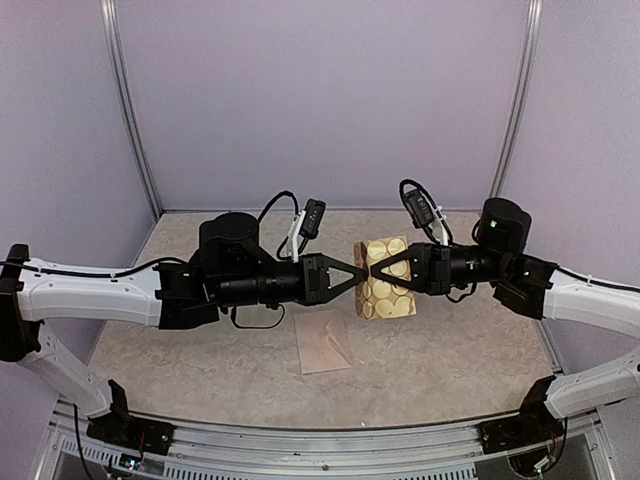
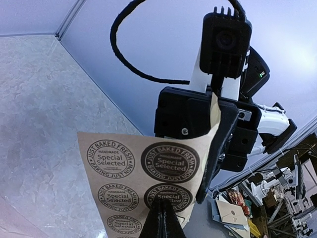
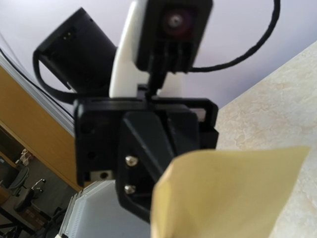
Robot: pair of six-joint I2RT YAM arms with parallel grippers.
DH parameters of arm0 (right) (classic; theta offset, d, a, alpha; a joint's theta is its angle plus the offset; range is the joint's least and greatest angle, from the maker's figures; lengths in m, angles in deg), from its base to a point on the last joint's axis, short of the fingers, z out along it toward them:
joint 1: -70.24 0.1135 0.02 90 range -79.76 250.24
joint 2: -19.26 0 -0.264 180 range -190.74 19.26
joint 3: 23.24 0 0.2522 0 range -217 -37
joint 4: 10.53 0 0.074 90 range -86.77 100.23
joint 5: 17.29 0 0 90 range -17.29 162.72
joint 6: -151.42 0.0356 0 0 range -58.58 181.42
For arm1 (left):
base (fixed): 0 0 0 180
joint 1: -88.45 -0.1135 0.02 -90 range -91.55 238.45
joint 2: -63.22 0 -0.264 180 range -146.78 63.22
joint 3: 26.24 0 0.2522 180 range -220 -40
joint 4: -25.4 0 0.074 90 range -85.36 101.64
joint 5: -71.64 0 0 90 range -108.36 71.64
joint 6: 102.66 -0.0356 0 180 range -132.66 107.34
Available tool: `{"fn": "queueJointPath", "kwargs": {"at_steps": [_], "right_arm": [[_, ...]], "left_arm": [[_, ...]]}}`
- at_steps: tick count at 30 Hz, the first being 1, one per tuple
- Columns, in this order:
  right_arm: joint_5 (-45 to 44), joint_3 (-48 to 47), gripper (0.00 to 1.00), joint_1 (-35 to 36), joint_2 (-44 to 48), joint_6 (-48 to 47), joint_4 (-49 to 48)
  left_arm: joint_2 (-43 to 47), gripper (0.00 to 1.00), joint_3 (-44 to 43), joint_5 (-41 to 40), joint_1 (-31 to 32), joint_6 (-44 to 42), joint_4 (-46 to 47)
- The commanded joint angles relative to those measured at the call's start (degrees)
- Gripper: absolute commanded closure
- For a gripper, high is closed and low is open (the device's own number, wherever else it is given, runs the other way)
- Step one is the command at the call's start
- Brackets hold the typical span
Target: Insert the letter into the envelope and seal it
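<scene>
Marbled table (image 1: 180, 365), the envelope (image 1: 325, 341) lying flat near its front edge
Above it, lifted off the table, hangs a tan sticker sheet (image 1: 390, 292) (round printed labels), with the left gripper (image 1: 357, 272) and right gripper (image 1: 374, 270) both clamped on it from opposite sides, tips nearly meeting.

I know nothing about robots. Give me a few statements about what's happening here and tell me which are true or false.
1. The left gripper and right gripper both pinch the sticker sheet. True.
2. The envelope is in the left gripper. False: it lies flat on the table, untouched.
3. The stickers read "Special Selected". True.
4. The sticker sheet lies flat on the table. False: it is held up between the arms.
</scene>
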Motion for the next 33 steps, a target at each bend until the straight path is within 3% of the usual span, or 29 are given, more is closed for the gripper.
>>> {"fn": "queueJointPath", "kwargs": {"at_steps": [1, 6, 7, 9, 11, 14, 17, 21, 28, 29, 33], "right_arm": [[-1.2, 0.4, 1.0, 0.7, 1.5, -0.6, -0.1], [-1.7, 0.5, 1.0, 0.8, 1.3, -1.0, 0.8], [-1.3, 0.5, 1.0, 0.7, 1.2, -0.9, 0.7], [-0.3, 0.7, 1.0, 0.7, 1.0, -0.1, -0.6], [0.7, 0.9, 1.0, 0.7, 1.1, 0.2, -1.8], [2.0, 1.0, 1.0, 0.8, 1.0, 0.5, -2.7], [3.7, 1.0, 1.0, 0.9, 0.5, 1.0, -3.9], [4.7, 0.3, 1.0, 1.9, -0.6, 1.0, -4.7], [3.5, -0.1, 1.0, 2.1, -0.6, 0.2, -3.2], [3.2, -0.1, 1.0, 2.1, -0.4, 0.1, -3.0], [2.6, -0.2, 1.0, 2.1, 0.1, -0.2, -2.6]], "left_arm": [[1.9, 1.0, 1.8, -2.5, -0.2, 0.5, 0.3], [3.1, 1.0, 2.5, -3.0, -0.2, 0.3, 0.3], [3.2, 0.95, 2.6, -3.5, -0.2, 0.1, -0.2], [3.9, 0.6, 3.2, -5.3, -0.5, 0.3, -1.1], [5.0, 0.35, 5.1, -4.7, -1.2, 0.6, 0.5], [7.3, 0.2, 7.7, -2.1, -1.9, 0.7, 4.1], [7.6, 0.16, 7.8, 1.6, -2.2, 0.3, 6.0], [5.9, 0.26, 7.6, 7.4, -2.0, 0.9, 11.2], [4.3, 0.81, 8.6, 9.9, -1.9, 2.4, 16.7], [4.3, 0.85, 8.8, 10.0, -2.0, 2.5, 16.9], [4.3, 0.86, 9.2, 10.5, -1.9, 2.8, 17.0]]}}
